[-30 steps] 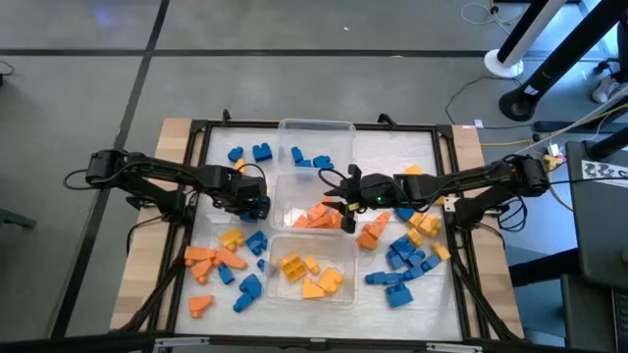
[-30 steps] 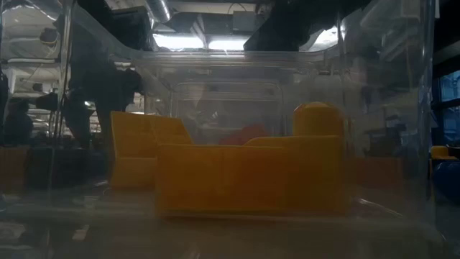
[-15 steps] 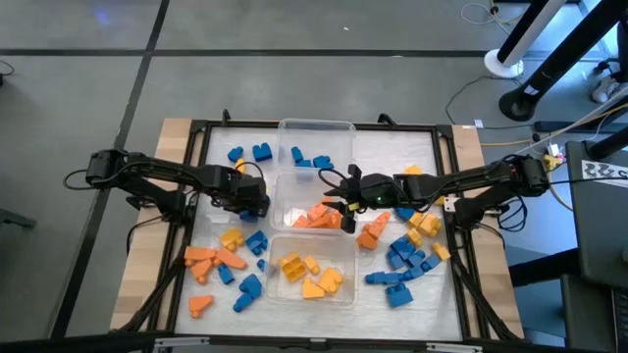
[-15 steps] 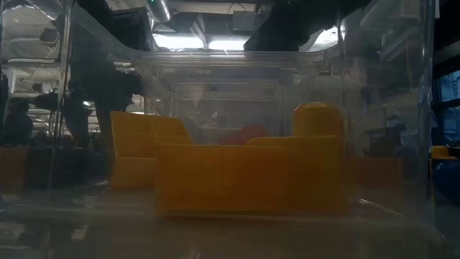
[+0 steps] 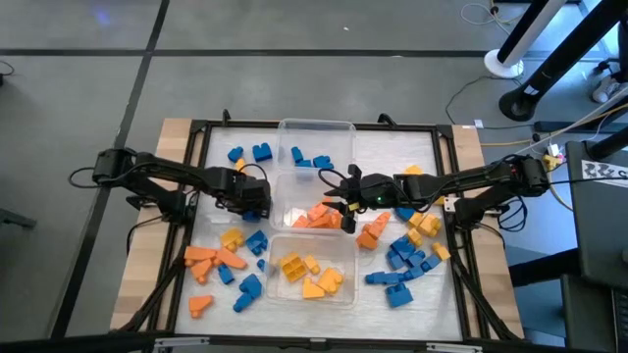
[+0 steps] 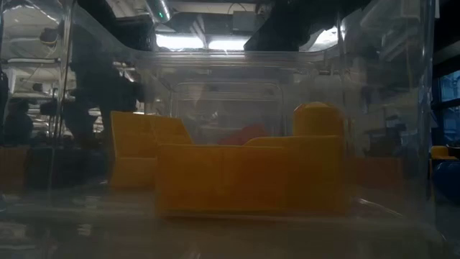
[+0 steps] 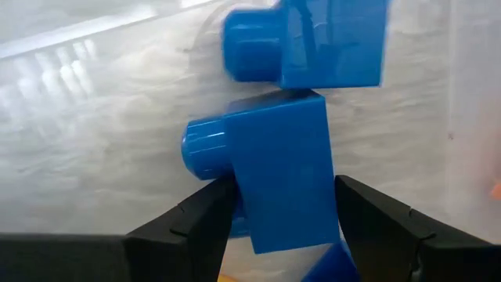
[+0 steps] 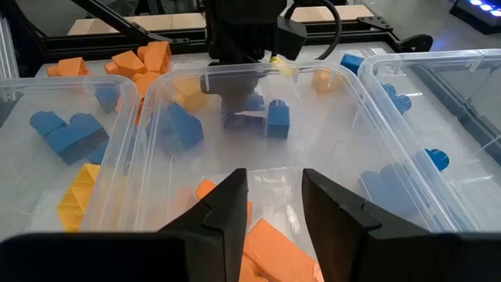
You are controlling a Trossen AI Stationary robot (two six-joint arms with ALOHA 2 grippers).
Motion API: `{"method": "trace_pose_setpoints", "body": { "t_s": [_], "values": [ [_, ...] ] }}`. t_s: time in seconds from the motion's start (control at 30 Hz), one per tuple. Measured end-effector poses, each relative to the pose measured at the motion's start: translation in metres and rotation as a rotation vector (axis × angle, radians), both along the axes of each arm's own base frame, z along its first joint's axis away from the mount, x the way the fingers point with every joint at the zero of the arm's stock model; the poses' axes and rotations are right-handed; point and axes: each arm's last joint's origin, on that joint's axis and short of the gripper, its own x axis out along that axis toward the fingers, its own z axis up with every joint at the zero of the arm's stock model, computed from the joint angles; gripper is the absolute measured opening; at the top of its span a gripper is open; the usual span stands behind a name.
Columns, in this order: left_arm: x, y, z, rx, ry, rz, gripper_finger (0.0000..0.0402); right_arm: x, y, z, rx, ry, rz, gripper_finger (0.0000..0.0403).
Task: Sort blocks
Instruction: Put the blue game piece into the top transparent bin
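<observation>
Two blue blocks fill the left wrist view: one block sits between the left pincer's fingers, which have not closed on it, and a second blue block lies just beyond it on the white table. From above, that detail is lost: the left pincer shows only as a dark shape with a bit of blue under it, just beside the middle tub's wall.

Only the high view shows the wider spread. Loose blue, orange and yellow blocks lie around the left pincer, and a larger scatter of blue and yellow ones lies beside the right arm. Three clear tubs stand in a row between the arms: blue blocks in the far tub, orange in the middle, yellow in the near tub.

The right pincer hangs over the middle tub. Its wrist view shows its fingers slightly parted with nothing between them, orange blocks lying below, and across the tub the left arm above a blue block.

Low down, the view shows little but yellow blocks through clear plastic.
</observation>
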Motion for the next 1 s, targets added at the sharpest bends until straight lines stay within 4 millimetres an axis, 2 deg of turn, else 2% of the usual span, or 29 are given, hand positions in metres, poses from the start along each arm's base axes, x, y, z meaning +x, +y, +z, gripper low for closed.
{"method": "trace_pose_setpoints", "body": {
  "t_s": [0.17,0.5,0.77,1.0],
  "values": [
    [0.003,0.000,-0.007,0.001,0.044,-0.025,0.0210,0.000,0.000,0.000,0.000,0.000,0.000,0.0124],
    [0.002,0.000,-0.008,0.019,0.056,-0.125,0.0207,0.000,0.000,0.000,-0.002,-0.004,-0.004,0.0124],
    [-0.005,0.000,0.003,0.034,0.013,-0.139,0.0157,0.000,0.000,0.001,-0.077,0.001,0.027,0.0124],
    [-0.015,0.000,0.012,0.031,0.025,-0.139,0.0161,-0.001,0.000,0.002,-0.096,-0.003,0.037,0.0124]
  ]
}}
